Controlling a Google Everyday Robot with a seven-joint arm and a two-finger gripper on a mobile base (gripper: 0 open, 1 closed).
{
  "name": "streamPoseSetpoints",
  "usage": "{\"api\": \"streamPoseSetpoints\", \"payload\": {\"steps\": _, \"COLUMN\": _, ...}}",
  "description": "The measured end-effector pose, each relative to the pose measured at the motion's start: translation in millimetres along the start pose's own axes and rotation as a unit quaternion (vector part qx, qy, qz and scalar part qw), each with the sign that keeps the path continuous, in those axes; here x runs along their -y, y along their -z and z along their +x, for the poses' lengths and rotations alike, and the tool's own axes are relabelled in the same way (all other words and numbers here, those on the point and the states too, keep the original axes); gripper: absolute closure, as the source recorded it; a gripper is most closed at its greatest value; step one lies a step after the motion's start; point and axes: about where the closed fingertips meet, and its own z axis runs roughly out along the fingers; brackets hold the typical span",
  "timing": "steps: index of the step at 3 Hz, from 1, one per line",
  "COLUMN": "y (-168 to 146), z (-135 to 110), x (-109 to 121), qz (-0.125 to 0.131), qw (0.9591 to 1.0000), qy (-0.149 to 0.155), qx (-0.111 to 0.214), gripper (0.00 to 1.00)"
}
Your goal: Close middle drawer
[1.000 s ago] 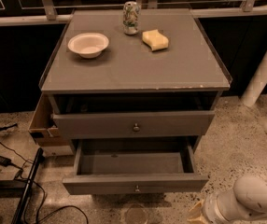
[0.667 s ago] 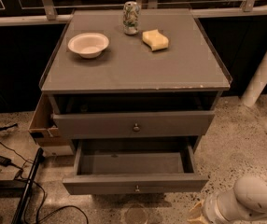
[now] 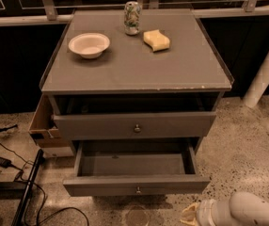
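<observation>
Standing pulled well out from the grey cabinet [image 3: 139,72], the middle drawer [image 3: 101,186] is showing its inside. Its long, low front and small round knob [image 3: 138,190] are facing the camera near the bottom of the view. Above it the taller-fronted top drawer [image 3: 172,125] is sitting only slightly out, with a dark gap showing under the cabinet top. The gripper [image 3: 191,214] is hanging low at the bottom right, at the end of the white arm [image 3: 249,211], over the speckled floor [image 3: 247,145] — it is lying below and to the right of the middle drawer's front, near it but apart from it, and I cannot tell whether it is open or closed. On the cabinet top a white bowl [image 3: 89,44] is sitting at the left, a printed can [image 3: 132,18] is standing upright at the back, and a yellow sponge [image 3: 156,40] is lying just right of the can. A cardboard box [image 3: 41,121] is resting against the cabinet's left side — black cables [image 3: 3,163] are trailing on the floor near it.
</observation>
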Motion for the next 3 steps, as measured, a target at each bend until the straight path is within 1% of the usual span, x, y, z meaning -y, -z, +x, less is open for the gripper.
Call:
{"api": "streamPoseSetpoints", "payload": {"steps": 1, "y": -27.3, "z": -9.6, "x": 15.2, "qz": 0.048, "qw": 0.9976, "qy": 0.042, "qx": 0.026, "gripper": 1.00}}
{"api": "streamPoseSetpoints", "payload": {"steps": 2, "y": -52.9, "z": -15.3, "x": 37.3, "qz": 0.097, "qw": 0.9909, "qy": 0.072, "qx": 0.059, "gripper": 1.00}}
{"api": "streamPoseSetpoints", "payload": {"steps": 3, "y": -53.0, "z": -15.3, "x": 37.3, "qz": 0.097, "qw": 0.9909, "qy": 0.072, "qx": 0.059, "gripper": 1.00}}
